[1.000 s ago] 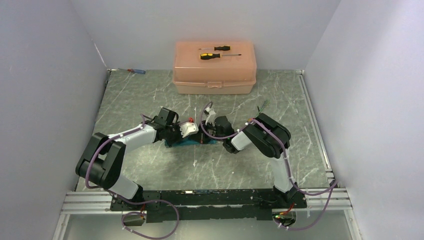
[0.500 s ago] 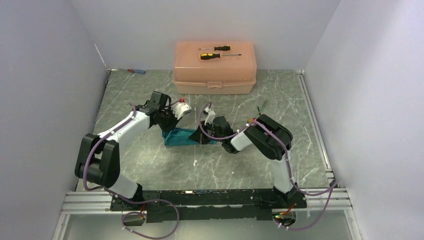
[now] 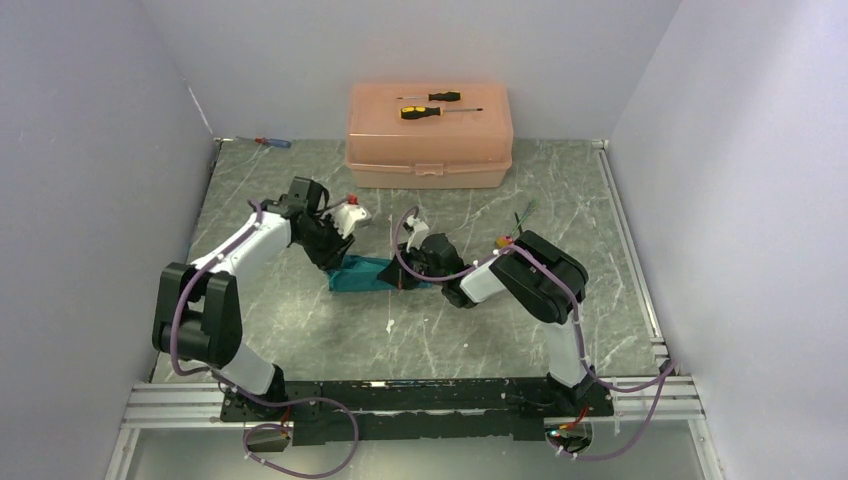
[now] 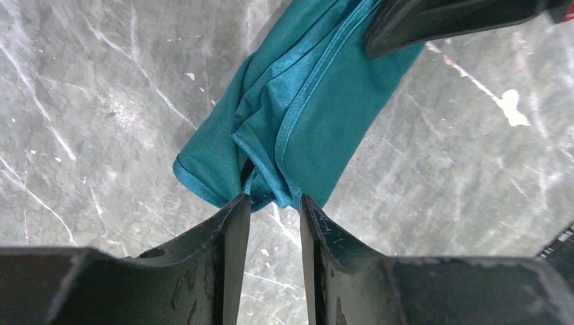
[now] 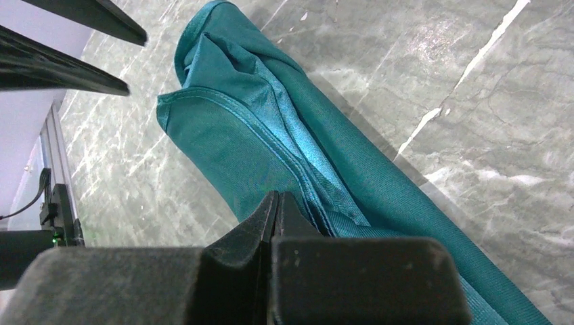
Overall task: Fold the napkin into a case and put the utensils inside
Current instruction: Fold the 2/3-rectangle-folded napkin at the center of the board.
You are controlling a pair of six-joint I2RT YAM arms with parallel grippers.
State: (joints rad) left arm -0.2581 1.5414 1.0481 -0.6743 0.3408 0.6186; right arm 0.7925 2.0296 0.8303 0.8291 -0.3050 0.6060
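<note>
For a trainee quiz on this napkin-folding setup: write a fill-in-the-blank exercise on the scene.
1. On the lid of the peach box lie ___ yellow-and-black screwdrivers.
2. The left claw, just off the end of the teal napkin, is ___ and empty.
3. The right claw, tips at the napkin, is ___.
4. The small red-and-blue screwdriver lies at the far ___ corner of the table.
Missing words: two; open; shut; left.

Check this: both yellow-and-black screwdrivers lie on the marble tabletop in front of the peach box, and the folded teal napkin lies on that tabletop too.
One thing is wrong: the yellow-and-black screwdrivers lie on the lid of the peach box, not on the tabletop, as the top external view shows. The folded teal napkin does lie on the tabletop.
</note>
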